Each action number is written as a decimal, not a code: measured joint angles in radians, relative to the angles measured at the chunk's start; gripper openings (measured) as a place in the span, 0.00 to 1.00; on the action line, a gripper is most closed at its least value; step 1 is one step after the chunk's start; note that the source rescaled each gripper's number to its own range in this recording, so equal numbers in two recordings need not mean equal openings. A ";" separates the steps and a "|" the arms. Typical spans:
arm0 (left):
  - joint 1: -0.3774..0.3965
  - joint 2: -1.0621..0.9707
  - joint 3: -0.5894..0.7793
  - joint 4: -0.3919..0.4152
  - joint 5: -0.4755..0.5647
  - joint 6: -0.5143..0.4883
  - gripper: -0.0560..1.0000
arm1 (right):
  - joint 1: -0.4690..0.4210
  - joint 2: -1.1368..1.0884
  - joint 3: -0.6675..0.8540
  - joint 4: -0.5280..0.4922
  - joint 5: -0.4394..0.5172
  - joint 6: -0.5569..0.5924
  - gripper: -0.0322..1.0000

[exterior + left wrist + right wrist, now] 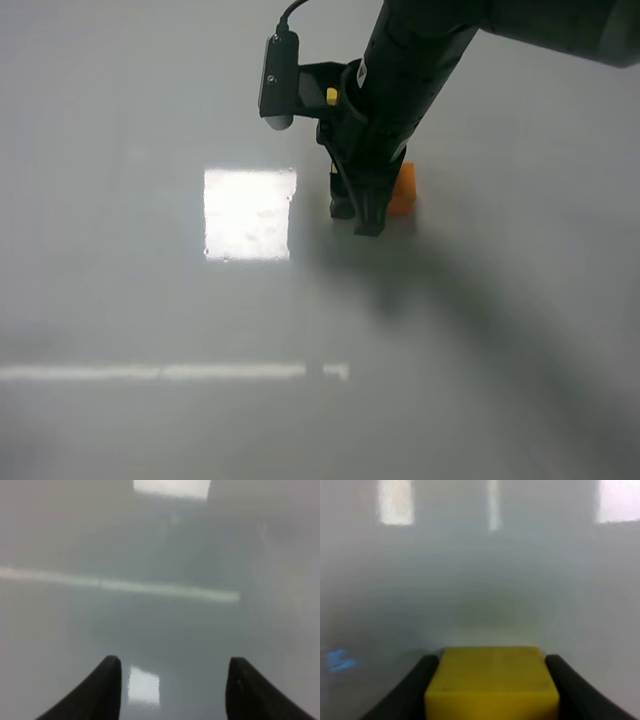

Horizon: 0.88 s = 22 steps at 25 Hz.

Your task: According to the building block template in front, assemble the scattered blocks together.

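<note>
So the biggest thing we've got is the grey table (120, 300), shiny enough to throw back a bright square glare patch (248, 213) just beside the right arm (400, 80). That arm comes in from the far side and blocks most of what's under it in the high view. All we catch there is an orange block (404, 190) peeking out, touching the right gripper (355, 215) on the side away from the glare patch. We can't tell if that orange piece is loose or part of the template bar.

The right wrist view gives us what the high one hides: a yellow block (492, 682) sitting squarely between the two fingers (412, 692), which press on both its sides, so the right gripper is clamped on it.

The left gripper (172, 690) only shows in its own wrist view, fingers (97, 690) spread wide with just bare table between them
</note>
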 joint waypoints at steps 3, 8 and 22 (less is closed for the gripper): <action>0.000 0.000 0.000 0.000 0.000 0.000 0.16 | 0.000 0.000 0.000 -0.030 0.010 0.000 0.35; 0.000 0.000 0.000 0.000 0.000 0.000 0.16 | 0.000 0.000 0.000 -0.040 0.032 0.000 0.52; 0.000 0.000 0.000 0.000 0.000 -0.001 0.16 | 0.000 0.000 0.000 -0.084 0.079 0.022 0.14</action>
